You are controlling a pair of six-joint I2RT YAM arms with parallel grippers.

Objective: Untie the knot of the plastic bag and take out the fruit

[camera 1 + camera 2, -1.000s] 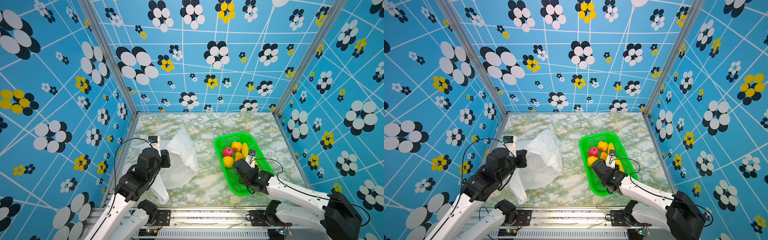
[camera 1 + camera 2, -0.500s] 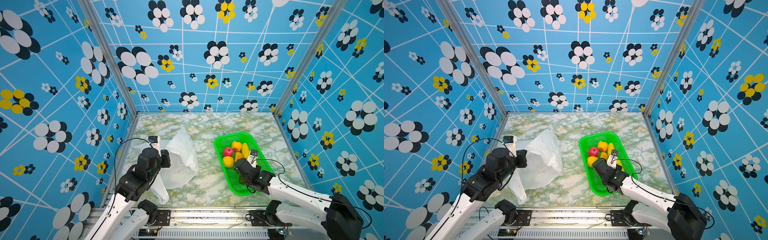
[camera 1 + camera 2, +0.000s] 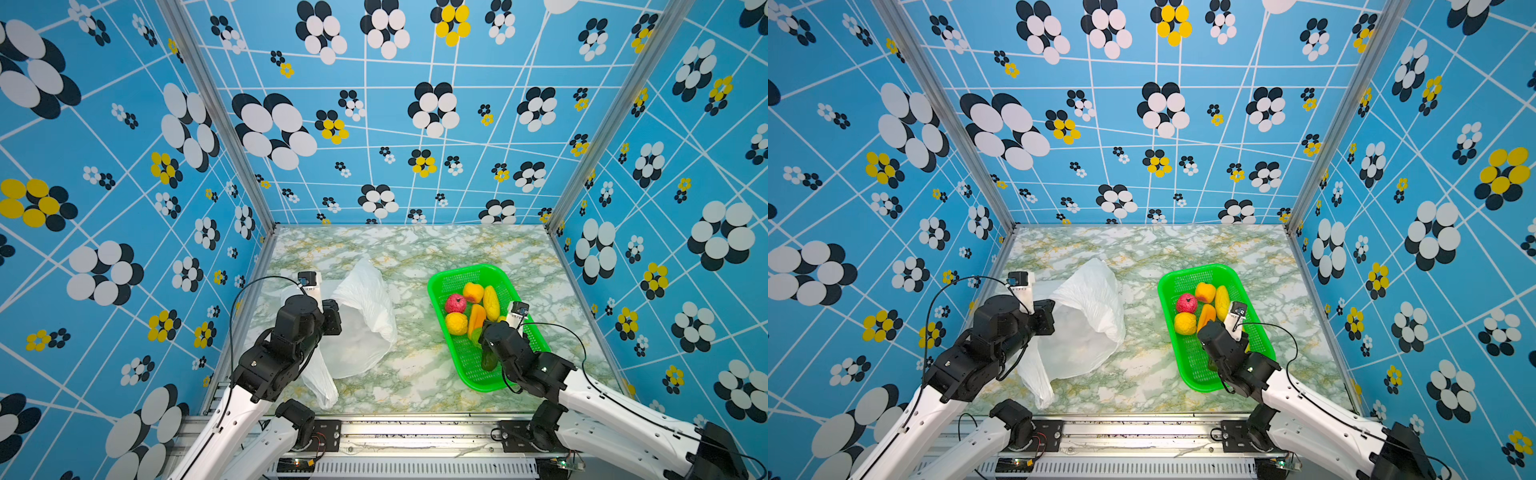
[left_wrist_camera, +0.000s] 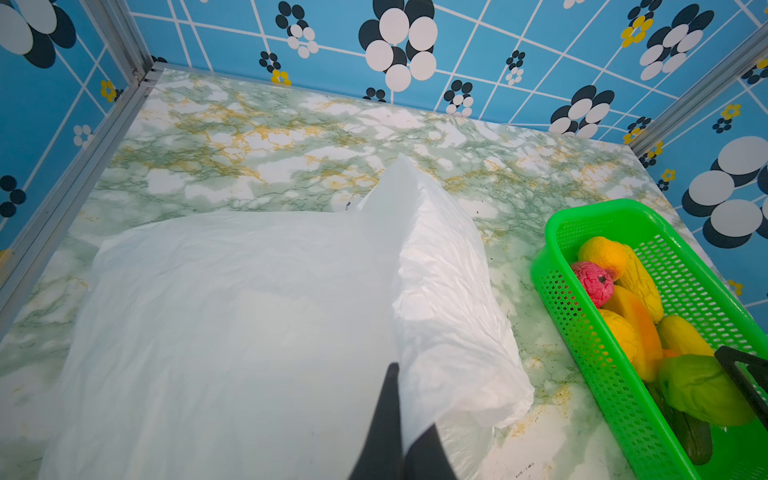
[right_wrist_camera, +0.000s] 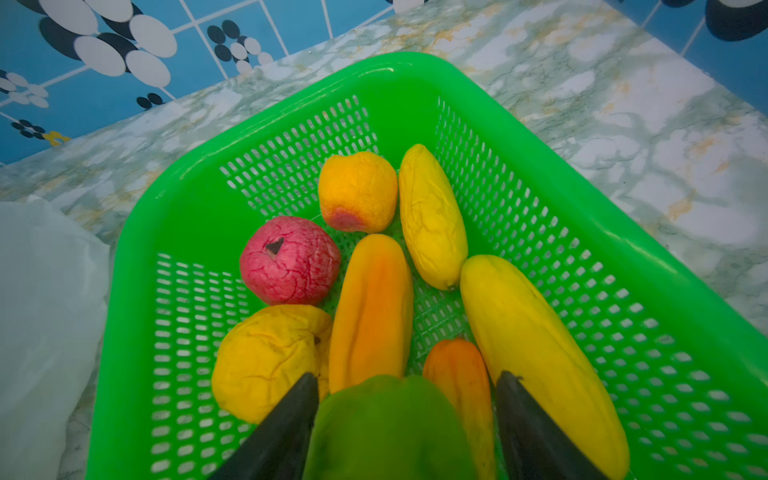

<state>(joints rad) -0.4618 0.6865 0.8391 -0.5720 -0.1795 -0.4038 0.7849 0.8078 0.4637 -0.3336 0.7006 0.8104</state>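
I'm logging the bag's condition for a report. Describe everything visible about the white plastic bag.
The plastic bag is thin, crinkled, translucent white film, slack and partly raised above the marble table, left of the green basket without touching it. One loose end trails toward the near edge. The shut left tool pinches its film, holding up a ridge.

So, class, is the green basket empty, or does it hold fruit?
Holding fruit: red, yellow and orange pieces lie inside the green basket.

My jaws stand apart over the green basket (image 5: 174, 216), flanking a green fruit (image 5: 386, 428); in the basket lie a red fruit (image 5: 291, 259) and six yellow or orange fruits (image 5: 432, 216).
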